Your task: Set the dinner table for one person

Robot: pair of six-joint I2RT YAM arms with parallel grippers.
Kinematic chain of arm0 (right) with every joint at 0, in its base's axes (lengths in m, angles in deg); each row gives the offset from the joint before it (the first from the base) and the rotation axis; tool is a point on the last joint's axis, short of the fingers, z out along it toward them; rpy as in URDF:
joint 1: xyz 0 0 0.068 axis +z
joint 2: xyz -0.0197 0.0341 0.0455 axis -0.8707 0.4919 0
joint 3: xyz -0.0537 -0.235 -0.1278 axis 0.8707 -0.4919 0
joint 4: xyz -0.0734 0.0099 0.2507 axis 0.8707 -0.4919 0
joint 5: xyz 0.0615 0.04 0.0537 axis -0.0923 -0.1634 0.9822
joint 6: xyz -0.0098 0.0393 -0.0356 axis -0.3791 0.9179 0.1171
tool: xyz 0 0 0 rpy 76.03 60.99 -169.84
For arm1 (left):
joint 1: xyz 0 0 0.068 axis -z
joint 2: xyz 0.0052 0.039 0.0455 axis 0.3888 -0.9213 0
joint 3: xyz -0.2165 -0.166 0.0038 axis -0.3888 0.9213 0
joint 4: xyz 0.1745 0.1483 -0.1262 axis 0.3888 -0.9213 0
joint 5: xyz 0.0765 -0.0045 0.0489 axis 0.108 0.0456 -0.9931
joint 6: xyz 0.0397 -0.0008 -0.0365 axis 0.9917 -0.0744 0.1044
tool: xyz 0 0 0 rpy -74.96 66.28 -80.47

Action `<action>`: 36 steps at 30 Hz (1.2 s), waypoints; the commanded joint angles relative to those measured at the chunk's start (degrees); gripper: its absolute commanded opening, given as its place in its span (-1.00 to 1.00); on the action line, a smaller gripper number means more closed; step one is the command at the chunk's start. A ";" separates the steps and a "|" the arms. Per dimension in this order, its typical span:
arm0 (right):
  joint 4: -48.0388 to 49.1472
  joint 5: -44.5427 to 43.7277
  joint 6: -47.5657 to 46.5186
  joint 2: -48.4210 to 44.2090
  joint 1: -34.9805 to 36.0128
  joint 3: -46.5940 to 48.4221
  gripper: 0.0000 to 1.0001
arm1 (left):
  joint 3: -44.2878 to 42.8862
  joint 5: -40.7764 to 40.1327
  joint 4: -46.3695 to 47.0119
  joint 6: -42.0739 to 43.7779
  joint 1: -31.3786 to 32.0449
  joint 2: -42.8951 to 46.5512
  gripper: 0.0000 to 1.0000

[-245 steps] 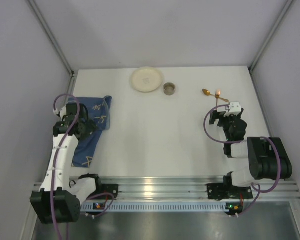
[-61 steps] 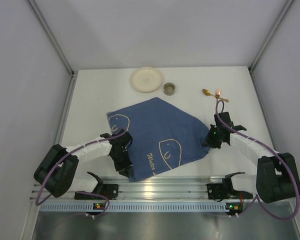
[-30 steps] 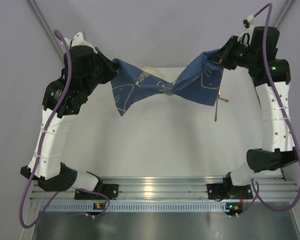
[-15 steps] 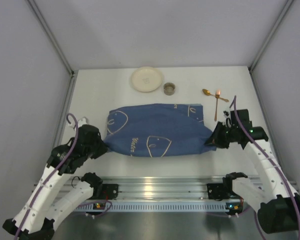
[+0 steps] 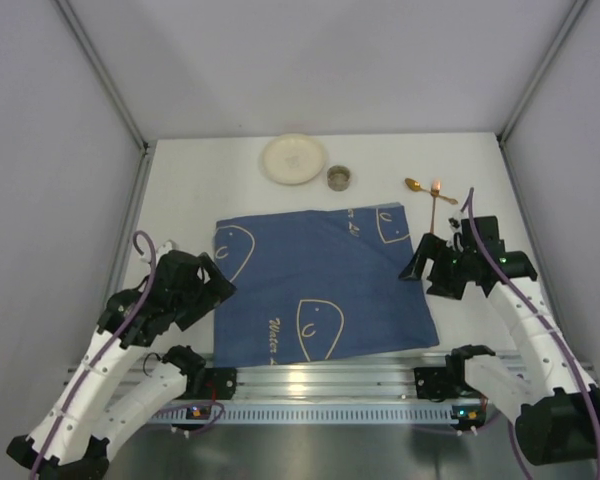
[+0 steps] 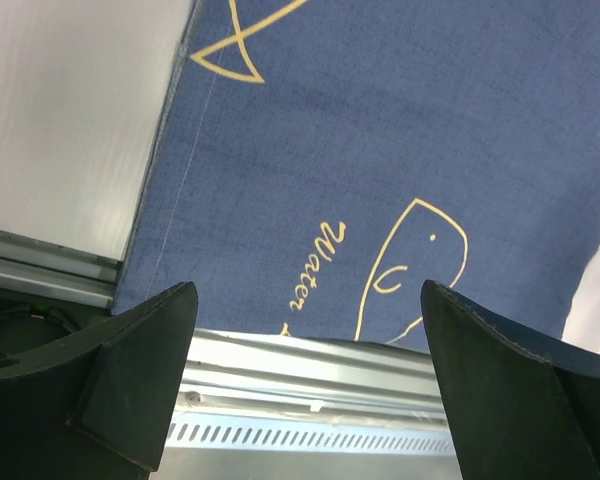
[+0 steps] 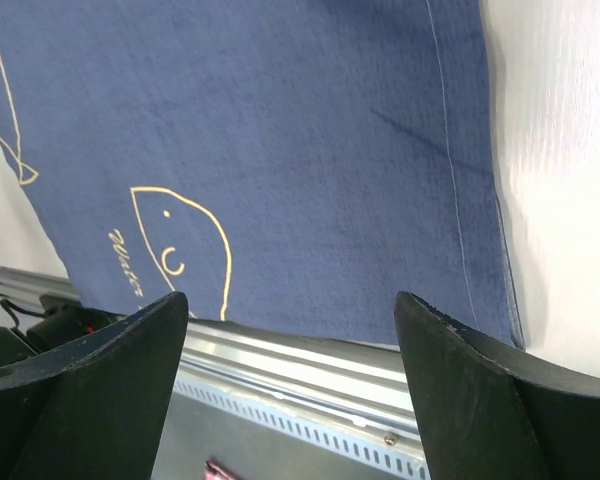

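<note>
Top external view: I am holding my left fingers (image 5: 216, 291) and right fingers (image 5: 418, 266) open, empty, either side of the cloth (image 5: 320, 285). Its near edge is overlapping the rail (image 5: 320, 376), so I am judging it needs sliding farther onto the bench (image 5: 180, 200).

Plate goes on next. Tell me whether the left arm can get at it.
Probably yes: the left gripper hangs open by the blue cloth, and only flat cloth and bare table lie between it and the plate at the far edge. Long reach, though.

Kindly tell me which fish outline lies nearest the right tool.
The outline at the blue cloth's far right corner; the others lie farther left.
</note>
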 commanded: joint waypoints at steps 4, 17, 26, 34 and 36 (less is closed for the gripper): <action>5.24 0.36 -0.05 6.19 0.76 6.70 0.66 | -4.16 -8.95 9.20 3.64 -0.30 -11.62 0.97; 8.94 -0.52 0.65 15.08 5.51 11.37 0.64 | -1.37 9.91 35.20 22.62 -27.71 -32.83 0.69; 6.84 -3.41 -1.89 15.60 5.43 10.75 0.64 | 1.28 16.70 51.57 23.95 -30.18 -43.28 0.57; 2.70 -7.81 -6.29 16.92 4.90 11.63 0.64 | -1.09 16.00 55.61 24.91 -30.97 -52.60 0.48; 2.09 -8.78 -6.56 16.84 4.72 11.63 0.65 | -1.18 15.73 56.75 24.92 -30.97 -53.49 0.46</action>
